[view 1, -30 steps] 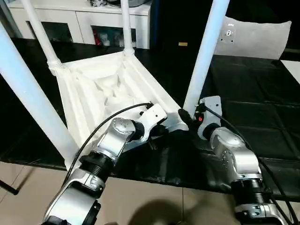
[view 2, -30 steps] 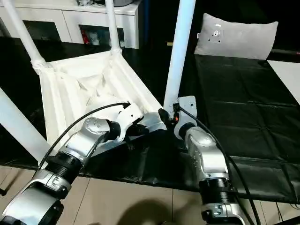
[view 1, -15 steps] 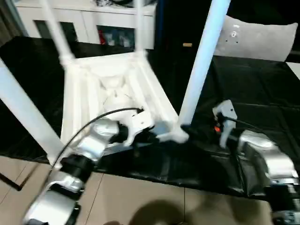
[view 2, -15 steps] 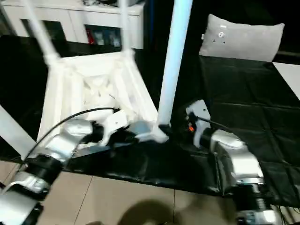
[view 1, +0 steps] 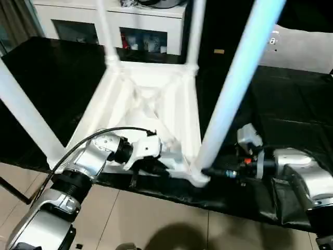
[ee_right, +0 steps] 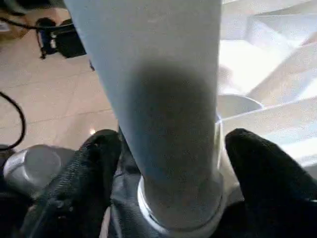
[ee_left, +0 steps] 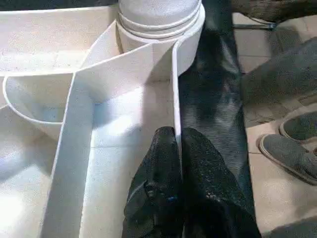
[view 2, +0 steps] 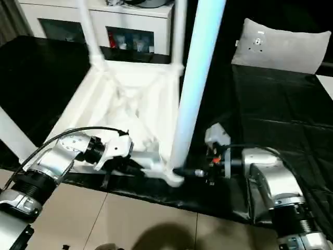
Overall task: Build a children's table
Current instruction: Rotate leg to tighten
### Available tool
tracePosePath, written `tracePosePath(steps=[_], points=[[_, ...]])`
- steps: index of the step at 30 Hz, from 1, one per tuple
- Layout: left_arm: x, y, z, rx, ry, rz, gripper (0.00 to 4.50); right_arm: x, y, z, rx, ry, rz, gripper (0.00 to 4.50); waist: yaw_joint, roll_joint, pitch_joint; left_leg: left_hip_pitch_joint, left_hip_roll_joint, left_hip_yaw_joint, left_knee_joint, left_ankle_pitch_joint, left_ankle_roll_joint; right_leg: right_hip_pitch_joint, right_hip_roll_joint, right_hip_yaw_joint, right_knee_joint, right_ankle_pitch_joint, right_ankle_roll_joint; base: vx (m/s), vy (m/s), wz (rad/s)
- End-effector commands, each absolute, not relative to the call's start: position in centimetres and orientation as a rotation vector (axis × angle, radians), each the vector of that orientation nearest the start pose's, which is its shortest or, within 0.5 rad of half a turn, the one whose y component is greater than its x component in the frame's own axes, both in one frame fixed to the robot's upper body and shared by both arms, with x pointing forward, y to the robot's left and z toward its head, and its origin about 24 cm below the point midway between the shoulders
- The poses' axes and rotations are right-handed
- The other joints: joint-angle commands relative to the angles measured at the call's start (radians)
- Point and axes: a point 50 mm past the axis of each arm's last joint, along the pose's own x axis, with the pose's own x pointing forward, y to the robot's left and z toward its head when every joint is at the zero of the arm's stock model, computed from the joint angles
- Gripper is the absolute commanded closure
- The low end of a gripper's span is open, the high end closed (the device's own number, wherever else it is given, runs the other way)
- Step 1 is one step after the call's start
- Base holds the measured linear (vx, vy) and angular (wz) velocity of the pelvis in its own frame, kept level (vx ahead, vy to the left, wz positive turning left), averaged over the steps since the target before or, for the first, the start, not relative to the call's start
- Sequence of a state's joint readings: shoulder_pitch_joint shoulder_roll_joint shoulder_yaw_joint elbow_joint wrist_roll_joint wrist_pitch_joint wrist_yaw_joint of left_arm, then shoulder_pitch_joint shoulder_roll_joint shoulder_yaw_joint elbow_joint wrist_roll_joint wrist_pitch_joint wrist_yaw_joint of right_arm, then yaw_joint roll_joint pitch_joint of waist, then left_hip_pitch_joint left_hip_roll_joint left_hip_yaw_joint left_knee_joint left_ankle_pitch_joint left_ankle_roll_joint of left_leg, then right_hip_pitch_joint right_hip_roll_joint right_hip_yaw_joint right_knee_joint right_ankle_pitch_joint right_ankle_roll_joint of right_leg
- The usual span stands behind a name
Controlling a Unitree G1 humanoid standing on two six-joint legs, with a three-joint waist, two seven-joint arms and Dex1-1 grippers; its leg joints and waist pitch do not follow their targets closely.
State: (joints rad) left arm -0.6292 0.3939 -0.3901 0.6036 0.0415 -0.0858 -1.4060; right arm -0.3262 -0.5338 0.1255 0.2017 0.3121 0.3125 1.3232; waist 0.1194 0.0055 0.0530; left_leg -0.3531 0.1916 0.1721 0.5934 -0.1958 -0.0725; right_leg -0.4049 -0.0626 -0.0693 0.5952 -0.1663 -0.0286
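1. My left end effector (ee_left: 178,148) is pinched shut on the near side wall of the tabletop (view 1: 151,104): one black finger lies inside the wall, the other outside it, a little way along from the nearest corner socket.
2. My right end effector (ee_right: 171,163) stands wide apart astride the nearest leg (view 1: 234,88), one finger (ee_right: 94,168) on each side of the tube just above its flared foot. I cannot tell whether the fingers press the tube or merely flank it.
3. That leg is seated in the tabletop's nearest corner socket, at the front edge of the black counter (view 1: 291,114), and it rises steeply out of the picture's top.
4. The tabletop lies upside down on the counter, ribbed underside facing up.
5. To the left of the tabletop's near corner, a second leg (view 1: 26,120) slants up from the near left corner.
6. At the tabletop's far edge, two more legs (view 1: 106,36) stand in the far corner sockets.
7. Beyond the tabletop, past the counter, is a white cabinet (view 1: 104,21) with glass doors.
8. Beyond the tabletop to the right, a grey cushion (view 2: 283,44) rests at the counter's far side.
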Motion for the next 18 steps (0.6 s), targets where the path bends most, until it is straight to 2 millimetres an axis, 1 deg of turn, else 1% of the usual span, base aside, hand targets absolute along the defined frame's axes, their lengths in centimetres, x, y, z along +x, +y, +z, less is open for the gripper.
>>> tracePosePath(steps=[1,2,4,8,11,16,18], points=[[30.53,11.41,6.34,0.63,0.387,-1.71,4.5,27.22,-18.3,7.4,-0.084,0.359,1.368,1.15,-0.003,-0.012,-0.067,0.002,0.04,-0.004,-0.064,-0.147,0.067,0.058,-0.081,0.047,-0.069,-0.275,-0.179,0.0,0.0,0.0],[30.49,11.46,6.34,0.629,0.388,-1.72,4.5,27.25,-18.25,7.36,-0.082,0.362,1.378,1.28,-0.002,-0.012,-0.067,0.001,0.04,-0.005,-0.064,-0.143,0.067,0.058,-0.082,0.046,-0.069,-0.28,-0.176,0.0,0.0,0.0],[30.46,11.49,6.33,0.629,0.389,-1.724,4.5,27.33,-18.22,7.35,-0.076,0.362,1.378,1.38,-0.002,-0.012,-0.067,0.001,0.039,-0.005,-0.064,-0.14,0.066,0.057,-0.081,0.046,-0.07,-0.286,-0.172,0.0,0.0,0.0],[30.41,11.61,6.33,0.627,0.392,-1.735,4.5,27.41,-18.29,7.23,-0.081,0.368,1.382,1.79,-0.003,-0.011,-0.068,0.001,0.04,-0.004,-0.064,-0.136,0.07,0.057,-0.079,0.045,-0.068,-0.27,-0.18,0.0,0.0,0.0],[30.44,11.67,6.32,0.627,0.392,-1.735,4.5,27.38,-18.27,7.19,-0.074,0.373,1.388,2.04,-0.003,-0.011,-0.068,0.0,0.039,-0.005,-0.063,-0.133,0.072,0.057,-0.079,0.045,-0.067,-0.266,-0.178,0.0,0.0,0.0],[30.68,11.67,6.31,0.604,0.389,-1.697,4.5,27.01,-17.92,7.01,-0.043,0.376,1.394,2.44,-0.003,-0.013,-0.068,0.001,0.038,-0.004,-0.063,-0.139,0.068,0.057,-0.079,0.044,-0.071,-0.292,-0.169,0.0,0.0,0.0],[31.02,11.36,6.38,0.577,0.386,-1.643,4.5,26.83,-17.47,7.0,0.006,0.368,1.373,2.5,-0.003,-0.013,-0.067,0.002,0.04,-0.004,-0.065,-0.136,0.066,0.057,-0.078,0.045,-0.069,-0.293,-0.168,0.0,0.0,0.0]])
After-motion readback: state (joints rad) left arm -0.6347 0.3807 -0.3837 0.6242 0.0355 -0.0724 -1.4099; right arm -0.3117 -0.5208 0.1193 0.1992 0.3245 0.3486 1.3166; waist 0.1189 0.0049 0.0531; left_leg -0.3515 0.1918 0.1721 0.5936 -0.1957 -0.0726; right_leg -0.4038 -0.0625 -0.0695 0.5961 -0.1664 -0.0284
